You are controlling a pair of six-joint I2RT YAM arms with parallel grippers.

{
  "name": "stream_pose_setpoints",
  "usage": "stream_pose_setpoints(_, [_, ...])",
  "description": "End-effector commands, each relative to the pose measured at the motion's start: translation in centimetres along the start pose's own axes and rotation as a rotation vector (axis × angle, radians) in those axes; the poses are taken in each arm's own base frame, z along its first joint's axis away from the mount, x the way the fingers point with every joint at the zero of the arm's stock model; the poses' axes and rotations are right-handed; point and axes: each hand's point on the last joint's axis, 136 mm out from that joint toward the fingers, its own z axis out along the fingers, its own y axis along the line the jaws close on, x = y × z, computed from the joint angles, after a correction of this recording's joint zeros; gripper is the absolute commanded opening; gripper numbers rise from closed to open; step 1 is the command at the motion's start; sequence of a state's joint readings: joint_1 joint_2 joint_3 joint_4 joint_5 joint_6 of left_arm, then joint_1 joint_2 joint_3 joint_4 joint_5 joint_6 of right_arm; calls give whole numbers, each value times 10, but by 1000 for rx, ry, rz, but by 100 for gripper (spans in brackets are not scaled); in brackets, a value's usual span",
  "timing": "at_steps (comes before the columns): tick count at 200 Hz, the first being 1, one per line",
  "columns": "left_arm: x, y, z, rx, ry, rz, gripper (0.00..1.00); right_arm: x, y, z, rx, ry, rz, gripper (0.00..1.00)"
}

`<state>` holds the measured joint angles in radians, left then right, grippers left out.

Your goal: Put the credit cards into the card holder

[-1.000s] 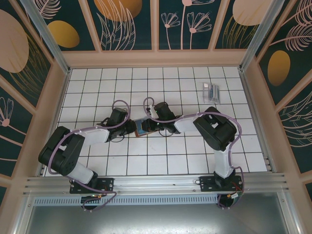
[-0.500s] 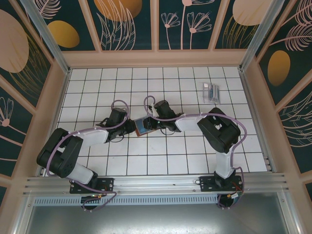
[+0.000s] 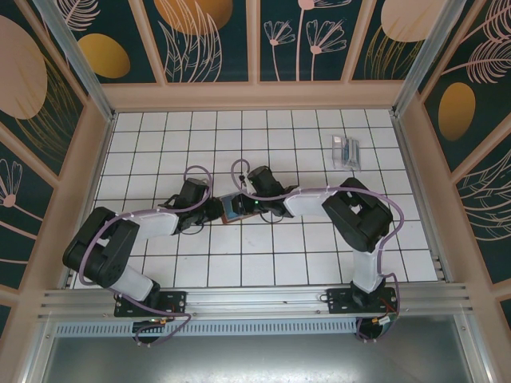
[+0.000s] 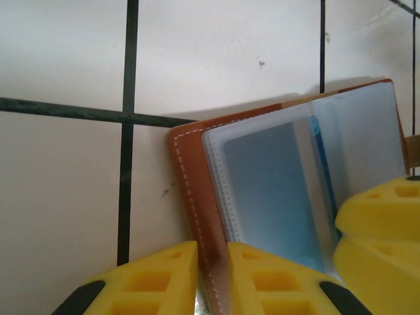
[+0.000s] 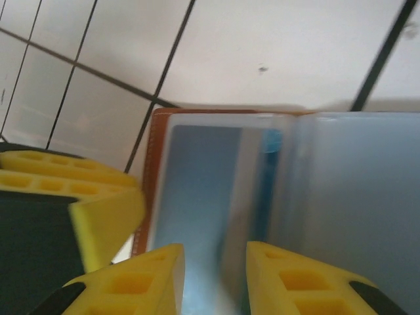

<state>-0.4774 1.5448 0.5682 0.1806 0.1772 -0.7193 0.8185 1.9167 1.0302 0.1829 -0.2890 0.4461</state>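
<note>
The left tool (image 4: 211,275) is slightly open over the stitched leather edge of the card holder (image 3: 238,206), which lies open mid-surface (image 3: 279,255) on the glossy tiles. The right tool (image 5: 215,282) hangs over the clear plastic sleeves (image 5: 354,197), jaws a little apart. Whether they grip anything, I can't tell. It's reddish-brown hide with pale stitching and filmy, frosted pockets, one showing something flat and blue-grey. The credit cards (image 3: 346,150), thin, pale and stiff, lie well apart by the far right corner.
</note>
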Motion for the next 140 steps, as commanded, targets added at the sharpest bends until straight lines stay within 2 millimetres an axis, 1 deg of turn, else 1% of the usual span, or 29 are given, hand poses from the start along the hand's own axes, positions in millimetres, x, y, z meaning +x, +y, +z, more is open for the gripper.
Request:
stream_pose_setpoints(1, [2, -6, 3, 35, 3, -8, 20, -3, 15, 4, -47, 3, -32, 31])
stream_pose_setpoints(40, [-3, -10, 2, 40, -4, -4, 20, -4, 28, 5, -74, 2, -54, 30])
stream_pose_setpoints(55, [-6, -9, -1, 22, -15, 5, 20, -11, 27, -3, -51, -32, -66, 30])
stream_pose_setpoints(67, [-7, -5, -6, -6, -25, 7, 21, -21, 25, -14, -5, -68, -83, 32])
stream_pose_setpoints(99, [-9, 1, -17, -36, -56, 19, 22, -45, 5, -47, 132, -151, -120, 35])
stream_pose_setpoints(119, [-6, 3, -18, -43, -49, 16, 24, -57, -20, -68, 199, -180, -95, 39])
stream_pose_setpoints(140, [-2, 6, -16, -44, -38, 10, 32, -62, -42, -82, 247, -169, -82, 45])
